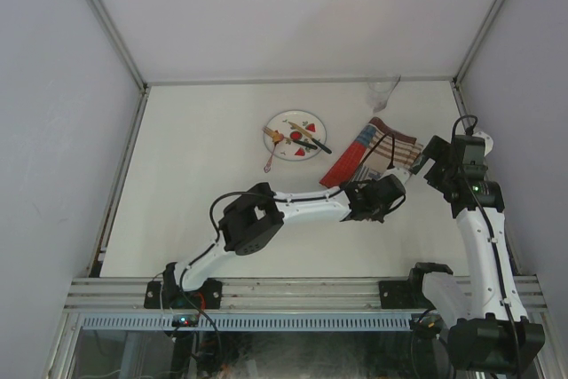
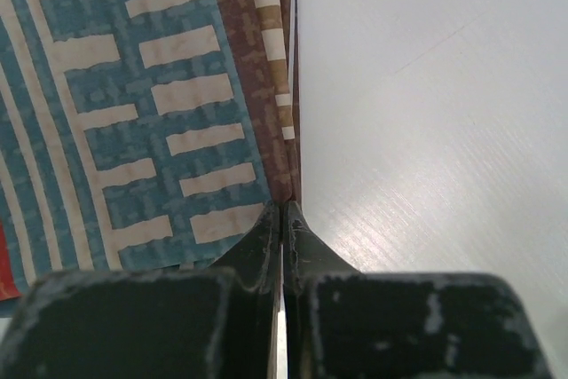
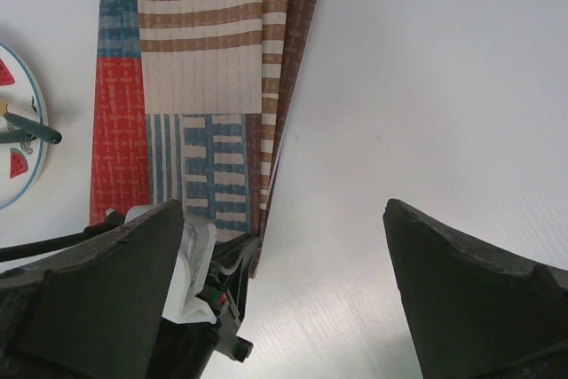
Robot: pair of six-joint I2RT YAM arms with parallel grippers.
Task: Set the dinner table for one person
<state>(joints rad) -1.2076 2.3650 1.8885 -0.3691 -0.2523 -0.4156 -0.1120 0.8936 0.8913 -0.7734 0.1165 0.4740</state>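
**Left gripper (image 2: 282,212).** The jaws are clenched with no gap showing. The layered edge of the folded placemat (image 2: 133,113) runs straight into the seam between them, so I judge the cloth to be pinched at its near corner, though the nip itself is hidden by the fingers.

**Right gripper (image 3: 284,219).** The jaws are released and stand wide, holding nothing. It hangs just beside the left gripper and looks down on the same near corner, with bare tabletop under most of its span.

**Governing relation.** Seen from the left jaws, the placemat lies ahead and to their left. Its long axis runs away from the fingers, almost in line with them. In the top view that axis slants from near-left to far-right. The left arm is on the cloth and the right is the spare hand. I judge that any drag or unfolding should follow that long axis, so the stacked layers do not skew.

**Dinner table (image 1: 204,219).** It lies under everything. The placemat rests right of centre on it and is not yet spread.

**Beyond.** The plate (image 1: 286,122) sits near the placemat's left side, apart from it, with cutlery (image 1: 306,138) lying across it. Farther back, near the far edge, stands a clear glass (image 1: 383,91).
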